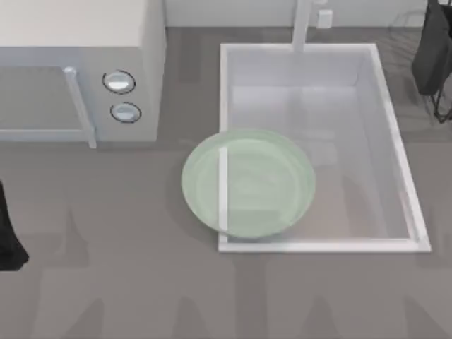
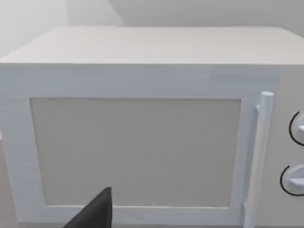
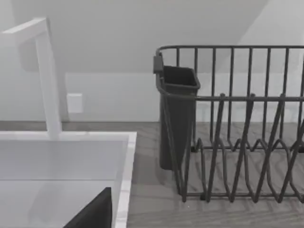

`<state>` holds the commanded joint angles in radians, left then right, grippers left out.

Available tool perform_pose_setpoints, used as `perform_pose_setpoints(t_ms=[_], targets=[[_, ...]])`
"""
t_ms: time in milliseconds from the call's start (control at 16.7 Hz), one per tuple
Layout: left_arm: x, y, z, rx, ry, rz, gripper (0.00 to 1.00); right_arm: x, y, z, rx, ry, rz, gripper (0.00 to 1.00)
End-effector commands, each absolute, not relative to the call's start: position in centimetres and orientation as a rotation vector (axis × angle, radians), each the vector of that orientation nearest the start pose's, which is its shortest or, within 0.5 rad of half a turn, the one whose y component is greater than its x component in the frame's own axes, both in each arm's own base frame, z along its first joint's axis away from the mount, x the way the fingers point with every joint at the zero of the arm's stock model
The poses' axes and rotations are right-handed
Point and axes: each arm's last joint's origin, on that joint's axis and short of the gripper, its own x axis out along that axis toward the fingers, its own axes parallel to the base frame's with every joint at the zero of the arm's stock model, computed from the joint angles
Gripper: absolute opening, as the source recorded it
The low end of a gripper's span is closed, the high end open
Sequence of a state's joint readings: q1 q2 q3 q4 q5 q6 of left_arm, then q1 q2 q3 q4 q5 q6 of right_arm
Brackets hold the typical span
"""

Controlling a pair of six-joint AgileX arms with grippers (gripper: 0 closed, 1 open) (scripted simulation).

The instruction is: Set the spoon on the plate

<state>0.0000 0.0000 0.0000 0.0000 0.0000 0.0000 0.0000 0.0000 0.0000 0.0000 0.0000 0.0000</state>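
even, soft, bright light throughout; faint blurry shadows streak grey table (image 1: 106, 282); pale sheen across plate (image 1: 247, 185); edges slightly soft, no harsh glare anywhere.

A large round plate (image 1: 247, 182) of pale green, see-through glass with a shallow raised rim lies flat. It straddles the front left corner of a white sink (image 1: 395, 155), partly over the basin and partly over the grey desk (image 1: 106, 282).

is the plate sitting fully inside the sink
No, in the top view the plate straddles the sink's left rim, with its left part out over the counter.
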Motion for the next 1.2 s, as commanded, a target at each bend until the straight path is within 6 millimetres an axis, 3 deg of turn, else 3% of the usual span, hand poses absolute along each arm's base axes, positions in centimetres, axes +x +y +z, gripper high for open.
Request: perform_pose_setpoints(t_ms=[300,600,840,1200], targets=[[10.6,-0.1,16.0,0.000,0.000,0.000,1.00,10.6,-0.2,17.0,0.000,0.056,-0.010,1.00],[10.6,-0.1,16.0,0.000,0.000,0.000,1.00,12.3,-0.6,20.4,0.010,0.352,-0.044,1.00],[10.6,-0.1,16.0,0.000,0.000,0.000,1.00,16.4,-1.4,21.8,0.042,0.757,-0.080,1.00],[10.6,-0.1,16.0,0.000,0.000,0.000,1.00,23.7,-3.4,21.2,0.112,1.281,-0.134,1.00]])
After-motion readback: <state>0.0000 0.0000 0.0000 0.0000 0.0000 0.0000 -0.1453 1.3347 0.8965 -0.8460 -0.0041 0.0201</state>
